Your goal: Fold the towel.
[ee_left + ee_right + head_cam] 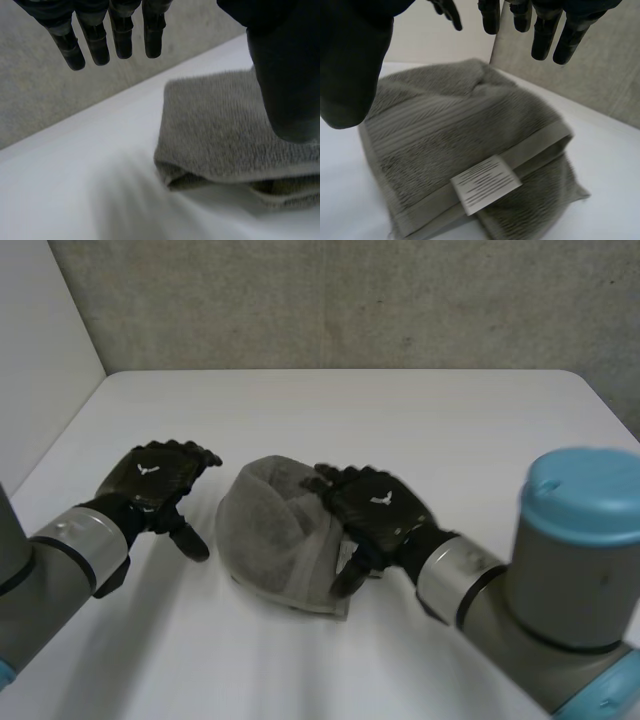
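The towel (280,535) lies in the middle of the tabletop (400,410) as a compact, layered bundle, but the folding looks still to be done. Its doubled edges and white label (485,184) face the right hand's side. Neither hand grips anything.

The left hand (155,480) hangs just beside the towel's left edge, apart from it. Its fingers (122,40) are straight and spread, with nothing between them and the thumb (in its wrist view the folded edge lies below the thumb).

The right hand (375,502) is over the towel's right side, palm above the cloth, fingers loosely extended and empty. Its thumb reaches down by the hemmed edge, though I cannot tell whether it touches the cloth. Placed so, the hands seem ready to grasp the bundle.
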Controlling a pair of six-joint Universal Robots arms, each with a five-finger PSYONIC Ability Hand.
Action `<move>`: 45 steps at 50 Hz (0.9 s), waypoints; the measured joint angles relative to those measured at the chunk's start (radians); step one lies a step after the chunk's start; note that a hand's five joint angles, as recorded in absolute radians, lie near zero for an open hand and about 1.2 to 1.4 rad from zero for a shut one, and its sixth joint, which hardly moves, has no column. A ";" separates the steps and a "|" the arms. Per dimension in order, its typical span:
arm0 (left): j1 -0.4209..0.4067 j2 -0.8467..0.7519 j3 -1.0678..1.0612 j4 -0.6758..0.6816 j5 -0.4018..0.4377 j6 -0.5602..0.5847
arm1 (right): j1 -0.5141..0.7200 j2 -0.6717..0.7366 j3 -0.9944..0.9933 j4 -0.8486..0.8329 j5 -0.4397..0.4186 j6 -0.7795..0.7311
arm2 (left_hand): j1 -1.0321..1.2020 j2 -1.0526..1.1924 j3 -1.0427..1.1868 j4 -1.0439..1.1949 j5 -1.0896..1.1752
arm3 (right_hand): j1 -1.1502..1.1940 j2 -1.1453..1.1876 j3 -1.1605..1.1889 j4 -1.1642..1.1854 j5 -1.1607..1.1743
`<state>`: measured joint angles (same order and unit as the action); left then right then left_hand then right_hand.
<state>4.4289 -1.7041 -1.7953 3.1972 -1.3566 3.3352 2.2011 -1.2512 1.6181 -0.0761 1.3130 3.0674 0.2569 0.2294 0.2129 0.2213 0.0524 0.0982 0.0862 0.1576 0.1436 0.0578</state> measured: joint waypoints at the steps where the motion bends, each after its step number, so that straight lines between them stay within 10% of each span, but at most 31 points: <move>1: 0.000 -0.025 0.005 0.006 0.001 0.014 | 0.023 0.026 0.002 -0.024 0.023 0.005 | 0.000 0.000 0.000 0.000 0.000 | 0.000 0.000 0.000 0.000 0.000; 17: -0.021 -0.262 0.096 0.083 0.028 0.080 | 0.186 0.285 -0.078 -0.184 0.214 0.013 | 0.011 0.014 0.000 0.000 0.016 | 0.322 0.335 0.000 0.000 0.184; 23: -0.043 -0.305 0.133 0.098 0.027 0.075 | 0.191 0.335 -0.165 -0.187 0.210 0.019 | 0.878 0.935 0.000 0.000 0.905 | 0.810 0.883 0.000 0.000 0.778; 28: -0.053 -0.259 0.176 0.090 0.013 0.049 | 0.162 0.249 -0.232 -0.186 0.173 0.037 | 1.017 1.110 0.000 0.000 1.108 | 1.171 1.219 0.000 0.000 1.103; 45: -0.078 0.298 0.450 0.081 -0.050 -0.362 | -0.145 -0.227 -0.533 -0.140 -0.103 0.158 | 1.028 1.110 0.000 0.000 1.121 | 1.175 1.229 0.001 0.000 1.107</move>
<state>4.3510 -1.4058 -1.3455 3.2778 -1.4067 2.9733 2.0559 -1.4779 1.0851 -0.2162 1.2102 3.2255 1.2848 1.3397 0.2129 0.2213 1.1738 1.2735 1.3153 0.1584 0.1437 1.1644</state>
